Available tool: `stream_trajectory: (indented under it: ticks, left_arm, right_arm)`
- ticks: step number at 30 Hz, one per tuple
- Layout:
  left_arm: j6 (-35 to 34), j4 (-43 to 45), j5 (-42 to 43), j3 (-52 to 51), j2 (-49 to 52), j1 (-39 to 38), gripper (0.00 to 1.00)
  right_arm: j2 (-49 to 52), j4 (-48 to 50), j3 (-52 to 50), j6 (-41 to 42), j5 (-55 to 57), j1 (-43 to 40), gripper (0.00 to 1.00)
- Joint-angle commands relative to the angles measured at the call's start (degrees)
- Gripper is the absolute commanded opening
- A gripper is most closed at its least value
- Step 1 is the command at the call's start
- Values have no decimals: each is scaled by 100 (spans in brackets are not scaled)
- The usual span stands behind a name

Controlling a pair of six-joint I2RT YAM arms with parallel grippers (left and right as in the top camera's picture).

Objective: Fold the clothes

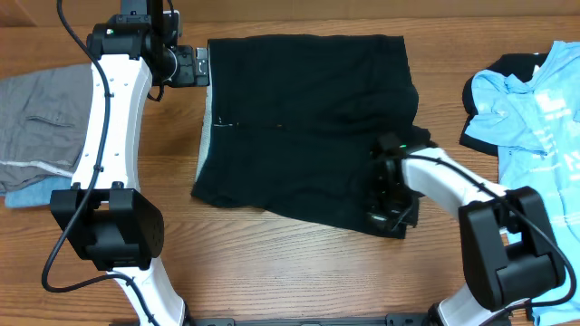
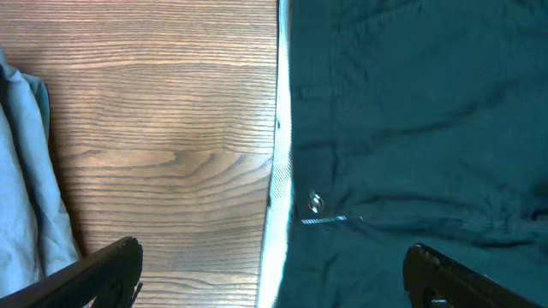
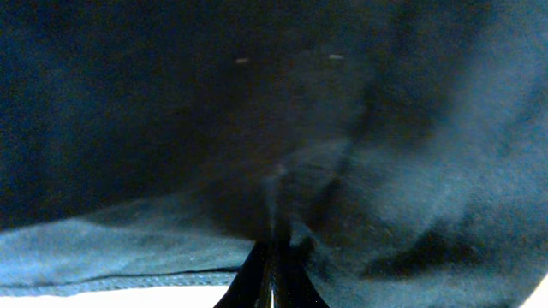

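Observation:
The black shorts [image 1: 299, 118] lie spread flat in the middle of the table, pale grey waistband [image 2: 276, 197] along their left edge. My left gripper [image 1: 204, 65] is open at the shorts' top left corner; in the left wrist view its jaws [image 2: 274, 278] straddle the waistband edge, one over wood, one over the cloth. My right gripper [image 1: 385, 210] is down on the shorts' lower right corner; in the right wrist view its jaws [image 3: 272, 265] are shut on a pinch of the black cloth [image 3: 342, 128]. A light blue white-printed T-shirt [image 1: 535, 109] lies at the right.
A grey piece [image 1: 41, 118] on a blue piece [image 1: 36, 193] lies at the left edge under my left arm. A black piece [image 1: 485, 136] shows under the T-shirt. Bare wooden table [image 1: 272, 263] runs along the front.

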Motion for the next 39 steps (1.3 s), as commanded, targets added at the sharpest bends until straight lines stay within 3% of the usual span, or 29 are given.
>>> stream_trajectory:
  ticks: [1,4,8,16,24,30,36,39]
  left_arm:
    - [-103,22,85,57,-20,31,100]
    - [-103,24,85,57,-20,31,100]
    - [-103,24,85,57,-20,31,100]
    - [-101,24,85,57,-17,31,100]
    - [-101,22,85,57,-17,31,100]
    - [-103,24,85,57,-17,31,100]
    - [-103,22,85,57,-20,28,100]
    - [-103,22,85,57,-20,28,100]
  right_arm:
    - [31,-61,-157,-210,927,-713,4]
    - [31,-37,-151,-695,203,-1279,4]
    - [-286,-365,293,-1067,-402,-1318,4]
    - [-796,643,409,-3045,-4369,-1191,4]
    - [-782,3049,-553,-3040,-4295,-26,4]
    - [-763,4603,-1397,-1550,-2293,872,4]
    - [-765,4769,-1460,-1102,-2260,909,4]
    - [-866,4699,-1172,-1060,-3294,874,4]
